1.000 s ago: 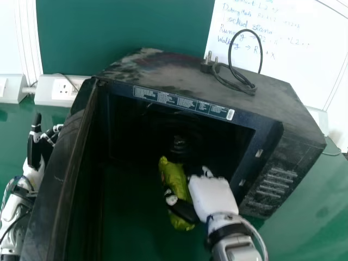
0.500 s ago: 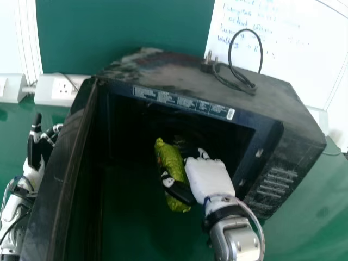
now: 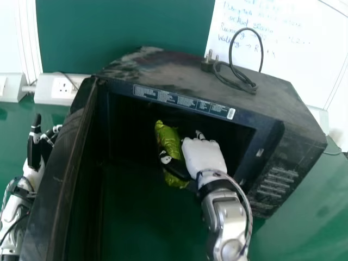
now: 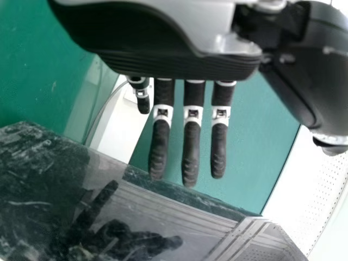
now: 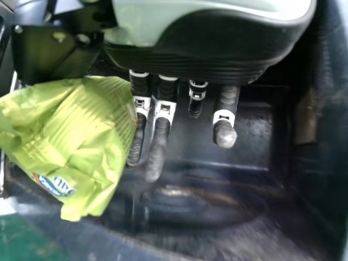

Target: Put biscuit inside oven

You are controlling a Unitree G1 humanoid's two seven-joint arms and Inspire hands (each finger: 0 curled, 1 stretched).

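Across the back, a green panel and, at right, a whiteboard with handwriting. Below, glossy green tabletop (image 3: pixel 299 201), bearing a scuffed black microwave oven (image 3: pixel 163 70) with door open. Outside, beside the door, black-and-white left hand (image 3: pixel 37 149), released, fingers straight. At the oven's mouth, black-and-white right hand (image 3: pixel 204 155), grasping a crumpled, shiny green biscuit packet (image 3: pixel 169 142): pinched against the thumb, left of the white hand back, slanting, far end within the dark cavity.

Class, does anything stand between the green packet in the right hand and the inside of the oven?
Nothing visible does: the packet, pinched in the right hand, is at the open mouth of the oven, and the door stands swung aside.
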